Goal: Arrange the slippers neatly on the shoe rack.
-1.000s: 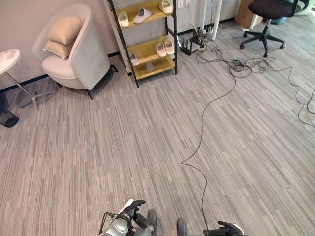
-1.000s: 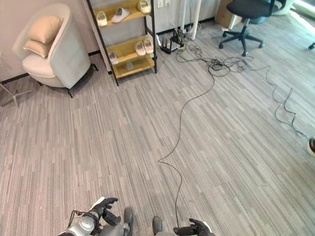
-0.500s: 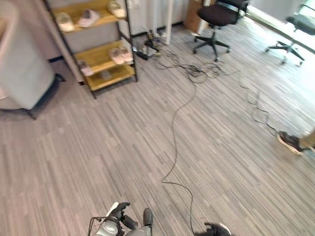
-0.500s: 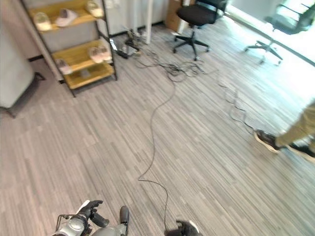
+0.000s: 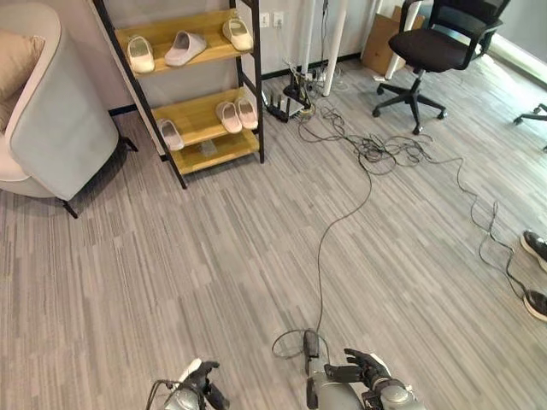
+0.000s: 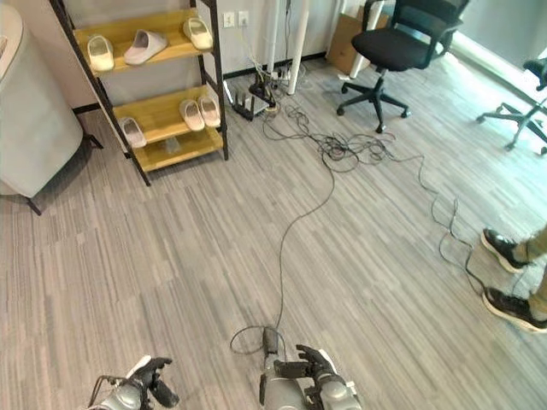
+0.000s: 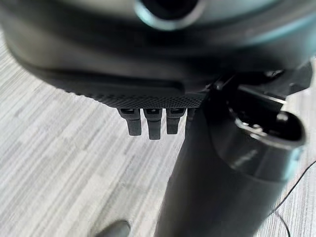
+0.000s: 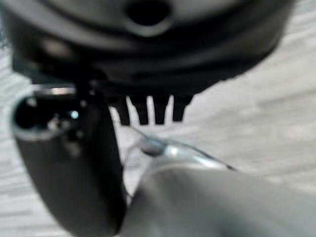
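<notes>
Where the grey striped carpet (image 5: 214, 273) runs back to the wall, a black-framed shoe rack (image 5: 198, 81) with three wooden shelves stands upright. Top shelf: three pale slippers, one at the left (image 5: 140, 54), one lying askew in the middle (image 5: 185, 47), one at the right (image 5: 238, 33). Middle shelf: a lone slipper near the left post (image 5: 171, 134) and a pair side by side toward the right (image 5: 234, 114). All slippers are on the rack.

Just left of the rack sits a grey tub armchair (image 5: 53, 120) with a beige cushion. Right of the rack, white desk legs (image 5: 335, 43) rise above a tangle of black cords and a power strip (image 5: 295, 92). A black office chair (image 5: 436, 51) on casters stands further right, near a cardboard box (image 5: 380, 47). A person's dark shoes (image 6: 506, 273) show at the right edge.

Left hand (image 5: 198, 386) hangs low at the bottom edge, fingers loosely extended, holding nothing. Right hand (image 5: 363, 369) likewise low, fingers spread and relaxed, empty. Both are well apart from the rack.
</notes>
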Controlling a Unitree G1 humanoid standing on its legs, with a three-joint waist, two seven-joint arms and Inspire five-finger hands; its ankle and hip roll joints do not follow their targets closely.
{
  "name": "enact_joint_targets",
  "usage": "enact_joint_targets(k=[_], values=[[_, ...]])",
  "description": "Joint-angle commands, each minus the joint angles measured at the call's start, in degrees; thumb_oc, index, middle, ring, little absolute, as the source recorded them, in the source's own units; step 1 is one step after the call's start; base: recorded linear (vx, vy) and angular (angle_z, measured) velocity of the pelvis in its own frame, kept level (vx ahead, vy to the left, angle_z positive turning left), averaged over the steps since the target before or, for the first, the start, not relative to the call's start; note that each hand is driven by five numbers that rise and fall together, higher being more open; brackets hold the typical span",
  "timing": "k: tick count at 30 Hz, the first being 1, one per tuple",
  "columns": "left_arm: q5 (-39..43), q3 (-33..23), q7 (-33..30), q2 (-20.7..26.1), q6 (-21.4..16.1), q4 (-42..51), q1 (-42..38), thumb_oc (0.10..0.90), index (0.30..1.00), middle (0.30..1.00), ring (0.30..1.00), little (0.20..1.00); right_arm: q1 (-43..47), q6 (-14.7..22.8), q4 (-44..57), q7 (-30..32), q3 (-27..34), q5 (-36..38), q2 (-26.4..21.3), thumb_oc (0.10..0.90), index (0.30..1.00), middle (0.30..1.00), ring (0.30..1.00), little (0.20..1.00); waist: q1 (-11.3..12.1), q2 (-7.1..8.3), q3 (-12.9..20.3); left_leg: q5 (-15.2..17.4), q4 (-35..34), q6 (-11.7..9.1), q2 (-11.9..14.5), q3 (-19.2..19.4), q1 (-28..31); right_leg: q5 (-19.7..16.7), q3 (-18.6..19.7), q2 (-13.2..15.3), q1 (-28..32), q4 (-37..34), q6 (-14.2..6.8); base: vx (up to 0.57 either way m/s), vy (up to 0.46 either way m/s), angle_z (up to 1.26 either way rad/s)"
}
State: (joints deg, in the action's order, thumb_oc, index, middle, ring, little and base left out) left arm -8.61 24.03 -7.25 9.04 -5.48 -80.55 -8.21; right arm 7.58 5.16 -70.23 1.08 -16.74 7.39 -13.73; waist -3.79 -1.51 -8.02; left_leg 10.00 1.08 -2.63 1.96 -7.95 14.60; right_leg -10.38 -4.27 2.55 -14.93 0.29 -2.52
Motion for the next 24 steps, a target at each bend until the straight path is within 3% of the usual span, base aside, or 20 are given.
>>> enact_joint_targets(k=[1, 2, 3, 5, 6, 9, 10, 11, 12, 13, 16, 17, 18, 19, 21, 22, 24], values=[[-3.2, -0.7, -0.2, 0.6, 0.3, 0.4, -0.3, 0.800, 0.900, 0.900, 0.900, 0.900, -2.0, 0.2, -1.1, 0.3, -2.3, -2.1, -2.8, 0.800, 0.900, 0.900, 0.900, 0.900, -0.1, -0.77, -1.2, -11.8, 14.1, -1.1, 1.8, 2.5, -10.3, 7.5, 0.7, -0.6, 6.8, 0.7, -1.7, 0.27, -0.373, 0.30], [-2.8, -0.7, 0.0, 0.9, 0.2, 1.0, -0.3, 0.800, 0.900, 0.900, 0.900, 0.900, -1.9, 0.3, -1.0, 0.3, -2.2, -1.9, -3.1, 0.800, 0.900, 0.900, 0.900, 0.900, 0.9, 0.43, -2.4, -15.3, 21.9, -0.7, 2.1, 3.1, -14.6, 8.3, 0.1, 0.0, 8.4, 0.6, -0.6, 0.26, -0.424, 0.34], [-1.9, -0.7, 0.1, 1.0, -0.1, 1.7, 0.0, 0.800, 0.900, 0.900, 0.900, 0.900, -1.7, 0.4, -0.8, 0.6, -2.4, -1.7, -3.3, 0.800, 0.900, 0.900, 0.900, 0.900, 2.1, 1.61, -3.3, -16.1, 28.5, 0.7, 2.0, 3.6, -18.0, 9.0, -0.4, 0.0, 10.5, 0.0, 0.7, 0.25, -0.381, 0.22], [-0.4, -0.5, -0.5, 0.9, -0.6, 3.0, -0.4, 0.800, 0.900, 0.900, 0.900, 0.900, -0.8, 0.4, -1.0, 1.5, -2.6, -1.7, -4.0, 0.800, 0.900, 0.900, 0.900, 0.900, 3.5, 2.91, -4.8, -14.7, 35.0, 1.7, 1.8, 6.2, -23.6, 10.5, -0.8, 0.3, 13.8, -1.2, 1.5, 0.28, -0.330, 0.21], [0.5, -0.7, -0.8, 0.8, -0.6, 3.6, -0.5, 0.800, 0.900, 0.900, 0.900, 0.900, -0.5, 0.5, -1.2, 1.9, -2.4, -1.3, -4.3, 0.800, 0.900, 0.900, 0.900, 0.900, 4.1, 2.83, -5.4, -13.7, 36.1, 1.6, 2.3, 7.7, -26.5, 11.2, -1.2, 0.0, 15.4, -1.8, 1.6, 0.30, -0.225, 0.18], [2.8, -2.0, -1.8, 0.5, -0.7, 4.3, -0.6, 0.800, 0.900, 0.900, 0.900, 0.900, -0.1, 1.1, -1.4, 2.7, -1.6, 0.4, -4.9, 0.800, 0.900, 0.900, 0.900, 0.900, 5.1, 2.71, -5.5, -12.4, 30.0, 1.0, 1.8, 9.9, -29.9, 12.9, -2.2, -0.4, 18.7, -3.7, 1.3, 0.40, -0.080, 0.20], [3.1, -2.6, -2.1, 0.4, -1.0, 4.2, 0.5, 0.800, 0.900, 0.900, 0.900, 0.900, 0.1, 2.0, -0.6, 3.1, -1.0, 2.1, -4.9, 0.800, 0.900, 0.900, 0.900, 0.900, 6.7, 1.89, -4.8, -13.5, 11.8, 1.0, 0.0, 11.5, -30.3, 14.8, -2.4, -2.1, 22.2, -5.0, 0.3, 0.45, 0.011, -0.10], [3.1, -2.5, -2.1, 0.4, -1.0, 4.2, 0.5, 0.800, 0.900, 0.900, 0.900, 0.900, 0.1, 2.0, -0.6, 3.1, -1.0, 2.1, -4.9, 0.800, 0.900, 0.900, 0.900, 0.900, 6.8, 2.03, -4.9, -14.0, 11.0, 1.0, -0.1, 11.6, -29.9, 14.8, -2.4, -1.9, 22.3, -5.0, 0.3, 0.64, 0.013, 0.06], [2.6, -2.3, -2.2, 0.5, -0.9, 3.9, 0.9, 0.800, 0.900, 0.900, 0.900, 0.900, 0.4, 2.4, -0.2, 3.4, -1.4, 1.8, -4.9, 0.800, 0.900, 0.900, 0.900, 0.900, 7.5, 1.51, -4.5, -17.9, 4.5, 0.5, -0.4, 11.5, -30.5, 15.8, -2.6, -3.2, 23.8, -5.0, 0.2, 0.68, 0.037, -0.06], [2.4, -2.5, -2.2, 0.6, -0.7, 3.1, 1.7, 0.800, 0.900, 0.900, 0.900, 0.900, 1.7, 2.7, 1.5, 4.0, -2.9, 0.0, -4.6, 0.800, 0.900, 0.900, 0.900, 0.900, 9.5, 1.48, -4.2, -19.4, -6.1, -0.3, -1.1, 12.8, -34.1, 18.7, -1.5, -4.7, 27.8, -4.4, 0.3, 0.85, 0.074, -0.07], [2.2, -4.2, -2.2, 0.7, 0.1, 1.6, 3.1, 0.800, 0.900, 0.900, 0.900, 0.900, 2.6, 2.8, 2.2, 4.3, -3.9, -1.1, -3.8, 0.800, 0.900, 0.900, 0.900, 0.900, 10.7, 1.87, -3.4, -20.0, -6.1, -0.1, -0.1, 18.3, -35.1, 20.5, -0.6, -5.4, 30.6, -3.9, 0.2, 0.58, 0.117, -0.51], [1.5, -5.1, -1.8, 0.9, 0.6, 1.2, 4.3, 0.800, 0.900, 0.900, 0.900, 0.900, 2.5, 2.5, 2.2, 3.7, -4.3, -1.5, -3.3, 0.800, 0.900, 0.900, 0.900, 0.900, 11.1, 2.08, -2.3, -19.5, -6.1, 0.9, 1.0, 20.3, -34.0, 21.1, -0.1, -5.7, 31.6, -3.9, -0.1, 0.56, 0.154, -0.79], [1.1, -5.1, -1.9, 1.3, 0.6, 1.2, 4.6, 0.800, 0.900, 0.900, 0.900, 0.900, 2.5, 2.3, 2.1, 3.7, -4.4, -1.8, -2.7, 0.800, 0.900, 0.900, 0.900, 0.900, 11.8, 2.46, -1.7, -22.2, -6.1, 1.5, 0.9, 20.3, -33.3, 21.4, -0.2, -5.3, 32.4, -3.5, -0.4, 0.53, 0.154, -0.10], [1.3, -5.7, -1.9, 1.5, 0.7, 1.1, 4.9, 0.800, 0.900, 0.900, 0.900, 0.900, 2.1, 2.3, 2.0, 3.4, -4.4, -2.1, -2.1, 0.800, 0.900, 0.900, 0.900, 0.900, 12.4, 3.27, -0.9, -22.9, -5.4, 2.2, 0.1, 19.1, -32.9, 21.5, 0.1, -4.5, 32.3, -2.5, -0.9, 0.56, 0.174, 0.36], [1.7, -6.4, -1.6, 2.1, 0.8, 0.5, 4.5, 0.800, 0.900, 0.900, 0.900, 0.900, 1.2, 1.8, 1.5, 2.7, -4.7, -2.9, -0.7, 0.800, 0.900, 0.900, 0.900, 0.900, 13.5, 5.42, 0.5, -21.6, -2.1, 3.4, -1.8, 17.6, -32.8, 19.2, -0.8, -1.9, 31.1, 2.8, -3.9, 0.51, 0.212, 0.19], [1.7, -6.2, -1.4, 2.3, 0.7, 0.4, 4.1, 0.800, 0.900, 0.900, 0.900, 0.900, 0.3, 1.9, 1.1, 2.5, -4.5, -3.0, -0.2, 0.800, 0.900, 0.900, 0.900, 0.900, 13.3, 6.70, 0.7, -20.1, 0.4, 4.4, -3.4, 17.3, -32.8, 13.6, -1.7, 0.4, 30.2, 8.4, -7.1, 0.42, 0.258, -0.10], [1.7, -5.9, -1.3, 2.8, 0.6, 1.1, 3.5, 0.800, 0.900, 0.900, 0.900, 0.900, -0.2, 1.6, 1.3, 1.8, -4.1, -2.8, 0.0, 0.800, 0.900, 0.900, 0.900, 0.900, 12.3, 6.58, 0.4, -17.3, 2.0, 5.9, -4.7, 15.9, -30.8, 3.3, -1.5, 3.5, 25.1, 21.0, -10.2, 0.43, 0.284, 0.23]])
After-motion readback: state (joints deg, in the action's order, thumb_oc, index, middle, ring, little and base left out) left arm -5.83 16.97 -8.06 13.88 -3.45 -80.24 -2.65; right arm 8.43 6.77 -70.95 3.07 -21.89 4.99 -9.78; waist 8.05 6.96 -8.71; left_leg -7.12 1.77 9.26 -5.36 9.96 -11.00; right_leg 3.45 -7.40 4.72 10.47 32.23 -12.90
